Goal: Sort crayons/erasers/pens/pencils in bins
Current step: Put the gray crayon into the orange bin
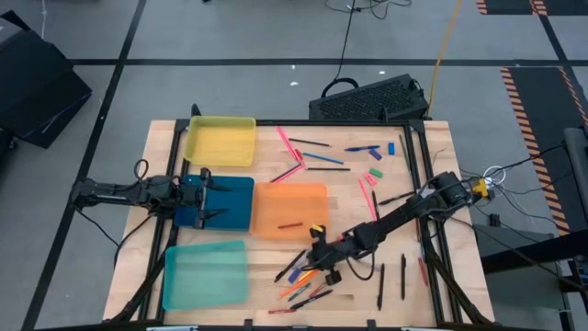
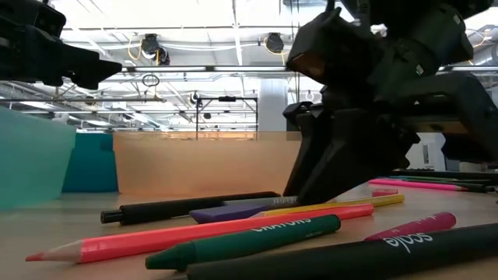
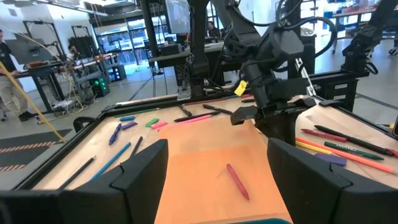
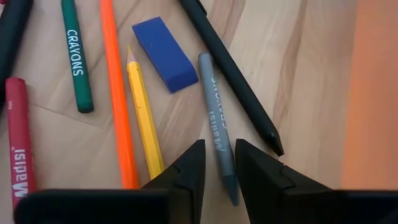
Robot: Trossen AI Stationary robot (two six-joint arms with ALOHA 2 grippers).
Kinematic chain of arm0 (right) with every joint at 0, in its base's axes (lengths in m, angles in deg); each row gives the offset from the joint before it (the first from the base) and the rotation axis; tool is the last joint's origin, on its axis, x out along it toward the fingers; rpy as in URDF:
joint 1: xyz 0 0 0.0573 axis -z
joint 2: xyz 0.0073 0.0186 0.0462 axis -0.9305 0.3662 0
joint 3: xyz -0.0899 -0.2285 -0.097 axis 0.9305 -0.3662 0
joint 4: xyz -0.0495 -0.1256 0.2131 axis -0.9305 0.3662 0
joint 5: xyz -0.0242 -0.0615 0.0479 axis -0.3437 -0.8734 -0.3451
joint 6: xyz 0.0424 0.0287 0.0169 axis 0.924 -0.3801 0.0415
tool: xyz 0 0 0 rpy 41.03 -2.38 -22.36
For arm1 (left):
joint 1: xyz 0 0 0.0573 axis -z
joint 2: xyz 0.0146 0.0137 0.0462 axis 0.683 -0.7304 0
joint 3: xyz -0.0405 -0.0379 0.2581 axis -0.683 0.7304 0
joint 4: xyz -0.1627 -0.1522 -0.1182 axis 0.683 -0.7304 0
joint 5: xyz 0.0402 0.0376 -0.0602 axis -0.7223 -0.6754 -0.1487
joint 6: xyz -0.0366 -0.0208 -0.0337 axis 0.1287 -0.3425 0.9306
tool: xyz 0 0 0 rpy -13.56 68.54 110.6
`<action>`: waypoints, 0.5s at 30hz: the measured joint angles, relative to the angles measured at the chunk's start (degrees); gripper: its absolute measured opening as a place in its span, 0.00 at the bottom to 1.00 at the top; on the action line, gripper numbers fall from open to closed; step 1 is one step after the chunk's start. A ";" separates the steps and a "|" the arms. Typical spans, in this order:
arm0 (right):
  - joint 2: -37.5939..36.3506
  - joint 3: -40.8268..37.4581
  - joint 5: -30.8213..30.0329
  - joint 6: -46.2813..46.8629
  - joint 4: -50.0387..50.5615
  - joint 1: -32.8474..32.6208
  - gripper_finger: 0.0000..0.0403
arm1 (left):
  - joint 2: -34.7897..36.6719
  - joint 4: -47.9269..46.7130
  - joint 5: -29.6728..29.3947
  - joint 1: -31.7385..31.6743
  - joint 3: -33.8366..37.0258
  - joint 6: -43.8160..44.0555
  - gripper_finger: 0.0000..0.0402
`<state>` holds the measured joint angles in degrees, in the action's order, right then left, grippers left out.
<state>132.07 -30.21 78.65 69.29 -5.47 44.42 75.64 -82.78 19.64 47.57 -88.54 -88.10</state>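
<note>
While the left end effector [image 1: 209,200] hangs over the dark blue bin [image 1: 234,204] with its fingers spread wide, the right end effector [image 4: 219,171] is down on the table [image 1: 349,211] just beside the orange bin [image 1: 289,210], its fingers nearly together around the tip of a grey crayon [image 4: 214,115]. Touching that crayon ahead lies a blue eraser [image 4: 164,53]; a black pen [image 4: 233,78] and a yellow pencil [image 4: 144,118] flank it.
</note>
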 joint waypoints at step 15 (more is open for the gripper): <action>-0.16 -2.30 -0.01 -1.48 -2.85 -0.24 0.05 | 0.01 -0.01 0.00 -0.01 0.00 0.00 0.68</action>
<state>131.90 -32.52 78.63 67.81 -8.32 44.18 75.64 -82.79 19.64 47.56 -88.54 -88.10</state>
